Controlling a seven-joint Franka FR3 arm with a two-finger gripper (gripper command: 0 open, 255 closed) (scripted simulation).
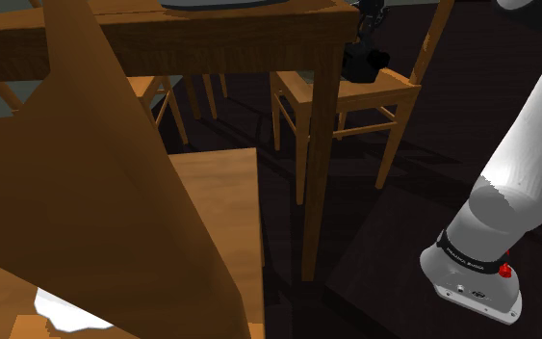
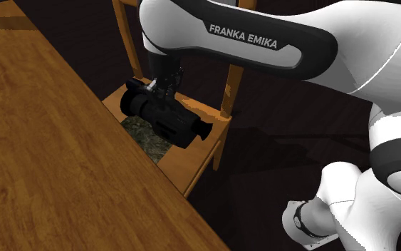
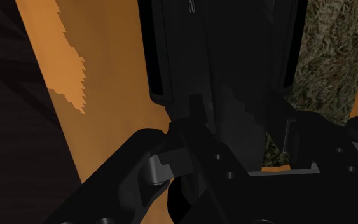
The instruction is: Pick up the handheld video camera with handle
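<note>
Jaws apart, straddling black video camera's (image 2: 167, 120) handle, gap showing beside one finger (image 3: 301, 137), camera over wooden chair (image 2: 191, 165).

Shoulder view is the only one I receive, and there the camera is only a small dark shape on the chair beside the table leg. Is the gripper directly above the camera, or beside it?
Observer: Directly above. In the second exterior view the gripper stands on top of the video camera, nearer its wide end.
Operator: What is under the camera?
Observer: A mottled green-brown patch on the chair seat; the wrist view shows it beside the camera body too.
Operator: How is the camera turned?
Observer: Its long body runs roughly parallel to the table edge, with the narrow end toward the second exterior view's lower right.
</note>
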